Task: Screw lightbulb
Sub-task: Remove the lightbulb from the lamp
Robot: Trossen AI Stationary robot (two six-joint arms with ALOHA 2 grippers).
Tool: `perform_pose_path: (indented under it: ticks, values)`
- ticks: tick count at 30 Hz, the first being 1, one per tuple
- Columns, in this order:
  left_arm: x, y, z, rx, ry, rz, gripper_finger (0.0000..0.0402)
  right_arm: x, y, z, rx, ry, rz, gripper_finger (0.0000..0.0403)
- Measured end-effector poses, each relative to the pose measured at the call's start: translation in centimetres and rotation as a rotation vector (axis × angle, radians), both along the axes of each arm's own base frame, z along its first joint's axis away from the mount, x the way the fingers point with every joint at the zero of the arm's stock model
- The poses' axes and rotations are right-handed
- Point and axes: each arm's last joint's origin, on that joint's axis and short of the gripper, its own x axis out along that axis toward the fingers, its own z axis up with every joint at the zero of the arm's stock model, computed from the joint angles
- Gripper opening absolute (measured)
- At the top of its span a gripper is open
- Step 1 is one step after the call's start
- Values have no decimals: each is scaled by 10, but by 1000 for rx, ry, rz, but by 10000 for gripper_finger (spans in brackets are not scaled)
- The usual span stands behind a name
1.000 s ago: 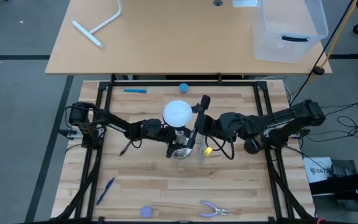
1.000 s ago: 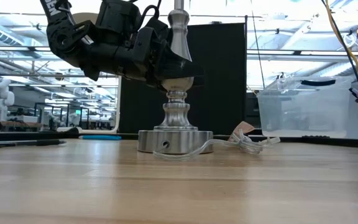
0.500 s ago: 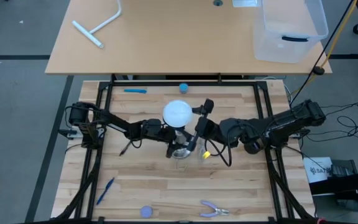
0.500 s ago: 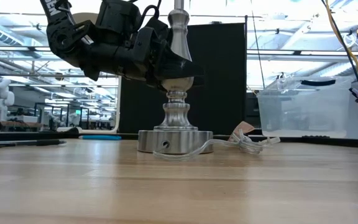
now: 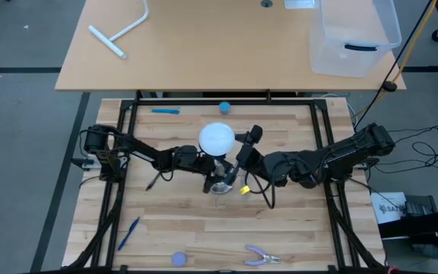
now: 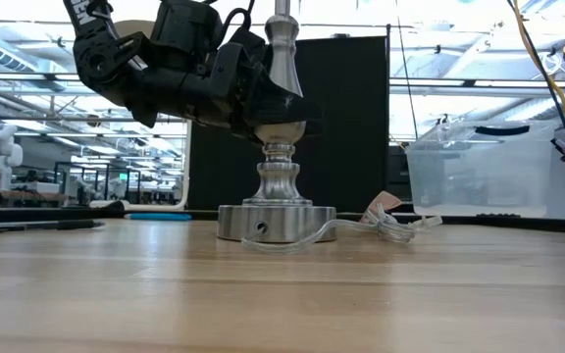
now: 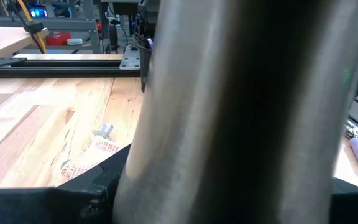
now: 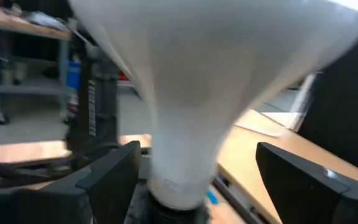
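Note:
The white lightbulb (image 5: 217,138) stands upright with its neck (image 8: 179,180) in the black socket on top of the silver stand (image 6: 275,218). The stand's round base rests on the table. My left gripper (image 6: 275,126) reaches in level from the table's left and is shut on the stand's stem. My right gripper (image 5: 238,152) comes in level from the right and is open. Its two fingers (image 8: 107,177) stand on either side of the bulb's neck with a gap on each side. My left gripper pinches the stand's turned stem (image 7: 229,112) between its two fingers, above the base and below the socket. The fingers come level from the table's left, across the upright stem. The stand is upright with its base on the table.
A clear cord (image 6: 381,226) trails from the stand's base to the right. A small blue ball (image 5: 224,107) and a blue pen (image 5: 166,111) lie at the far side. Another blue pen (image 5: 129,232), a blue disc (image 5: 179,259) and pliers (image 5: 263,256) lie near the front edge.
My right gripper has shifted a little toward the table's near edge and toward the stand, rolling at the wrist. The left gripper, stand and bulb have kept still.

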Motion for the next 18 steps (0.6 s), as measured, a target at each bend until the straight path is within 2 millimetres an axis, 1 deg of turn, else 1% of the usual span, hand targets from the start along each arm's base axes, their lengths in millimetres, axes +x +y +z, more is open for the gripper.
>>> perform_pose_path:
  ticks: [9, 12, 18]
  values:
    - [0, 0, 0, 0, 1, 0, 258, -2, 4, 1, -26, 6, -48, 313]
    - [0, 0, 0, -1, 0, 0, 258, -5, 9, 1, -42, 19, -95, 313]
    - [0, 0, 0, -1, 0, -1, 258, -9, 16, 1, -57, 31, -126, 313]
